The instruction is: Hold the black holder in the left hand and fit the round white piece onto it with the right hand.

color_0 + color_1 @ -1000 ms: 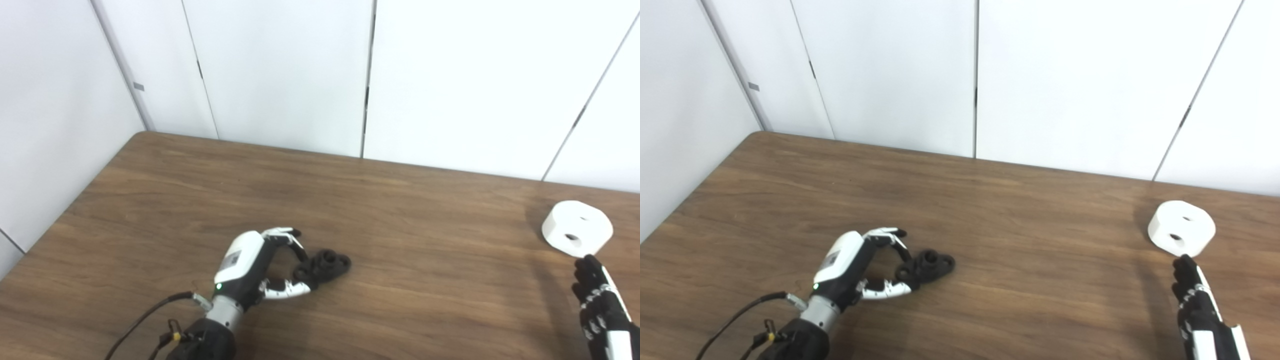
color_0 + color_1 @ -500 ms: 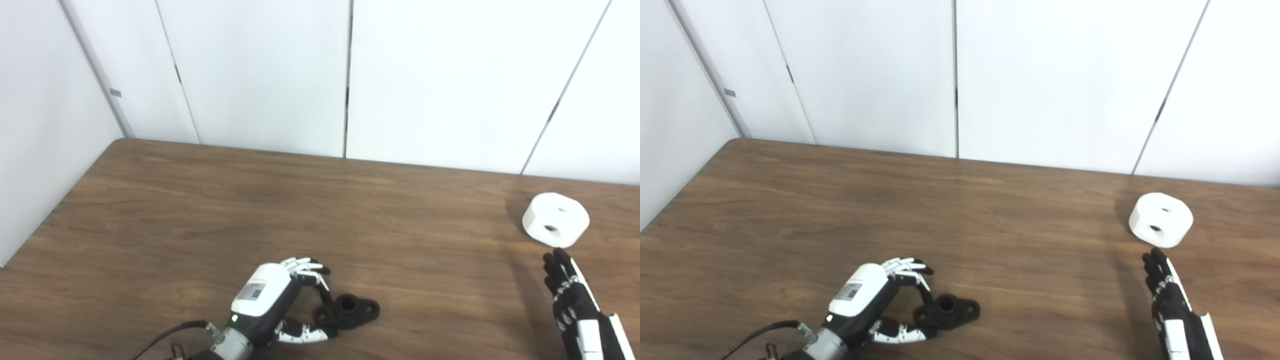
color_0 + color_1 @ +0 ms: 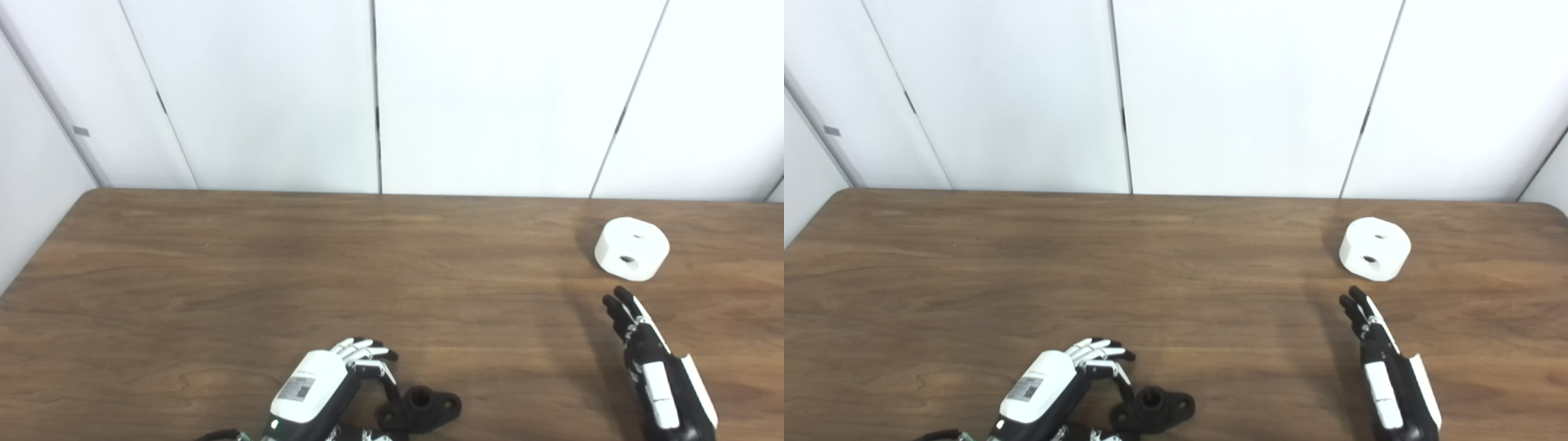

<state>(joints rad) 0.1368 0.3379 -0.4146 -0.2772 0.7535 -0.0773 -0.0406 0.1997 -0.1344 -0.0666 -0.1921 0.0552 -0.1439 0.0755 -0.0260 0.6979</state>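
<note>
The black holder (image 3: 422, 407) lies on the wooden table (image 3: 275, 263) near the front edge, a short tube standing up from a flat base with side lugs. My left hand (image 3: 318, 392) curls over its left end, fingertips and thumb pinching that end; the thumb is partly cut off by the picture's bottom edge. The round white piece (image 3: 632, 248), a thick disc with two holes, rests at the far right of the table. My right hand (image 3: 649, 361) is open and flat with its fingers stretched toward the white piece, stopping a little short of it.
White wall panels (image 3: 490, 92) rise right behind the table's far edge. The table's left edge (image 3: 37, 257) and its rounded back right corner (image 3: 1549, 208) are in view. Bare wood lies between the holder and the white piece.
The whole picture has shifted, so the camera has turned. The left hand stays on the holder's left end. The right hand stays just short of the white piece.
</note>
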